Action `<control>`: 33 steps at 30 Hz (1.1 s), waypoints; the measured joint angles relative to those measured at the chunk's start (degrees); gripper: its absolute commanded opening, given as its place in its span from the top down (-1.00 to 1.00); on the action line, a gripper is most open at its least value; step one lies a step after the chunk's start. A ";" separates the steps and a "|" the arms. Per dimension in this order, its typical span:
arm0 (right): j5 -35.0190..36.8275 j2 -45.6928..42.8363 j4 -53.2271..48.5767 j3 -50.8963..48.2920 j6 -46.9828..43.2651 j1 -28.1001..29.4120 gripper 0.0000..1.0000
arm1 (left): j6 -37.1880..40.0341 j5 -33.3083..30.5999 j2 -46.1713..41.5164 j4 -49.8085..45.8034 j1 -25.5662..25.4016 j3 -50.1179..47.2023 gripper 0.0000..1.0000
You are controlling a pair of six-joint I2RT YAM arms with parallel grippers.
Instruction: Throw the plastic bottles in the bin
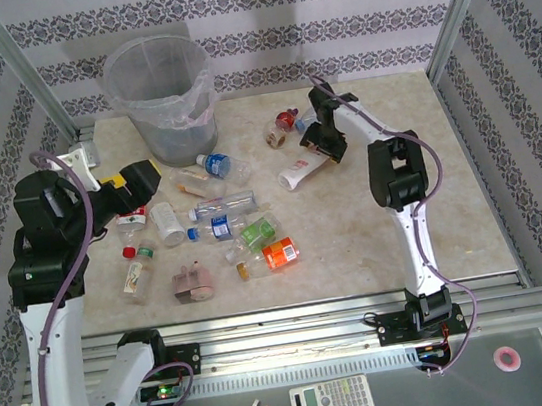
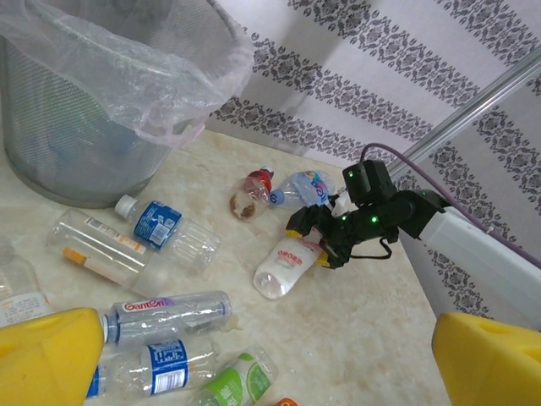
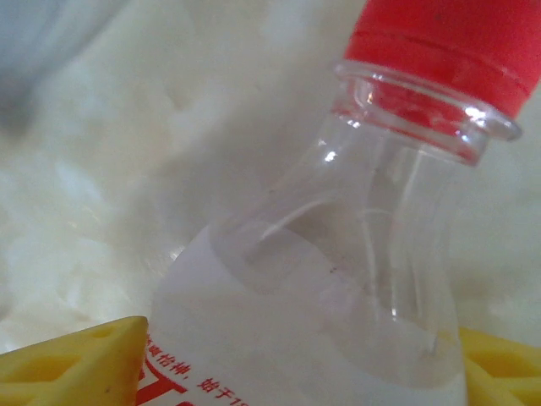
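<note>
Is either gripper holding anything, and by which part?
Left gripper: open, empty. Right gripper: fingers flank the white-labelled bottle at its body, below the neck; whether they grip it cannot be told.

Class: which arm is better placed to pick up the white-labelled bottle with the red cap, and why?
Right. The right gripper sits at that bottle, a yellow finger on each side in the wrist view. The left gripper hangs open, far across the table.

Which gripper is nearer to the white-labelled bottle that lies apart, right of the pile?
Right. The right gripper is at this bottle, one finger on each side of it. The left gripper hangs open far to its left, beyond the pile.
</note>
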 measured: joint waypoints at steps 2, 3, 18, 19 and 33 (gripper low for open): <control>0.00 -1.70 0.50 -2.86 -0.02 0.11 -0.30 | -0.22 0.15 -0.20 0.61 -0.13 -0.33 -1.00; 0.00 -2.60 0.87 -4.26 0.02 0.11 -0.25 | -0.44 0.15 -0.33 1.01 -0.22 -0.59 -1.00; 1.75 -17.49 4.04 -25.00 -0.57 0.92 0.36 | 0.98 -6.32 -0.04 4.57 -19.02 -7.26 -1.00; 1.81 -18.82 4.11 -25.94 -0.55 1.09 0.37 | 1.14 -7.15 0.48 5.07 -21.07 -7.78 -1.00; 1.73 -39.50 4.90 -28.87 0.17 2.78 0.37 | 3.37 -12.31 17.44 15.19 -41.79 -9.88 -0.99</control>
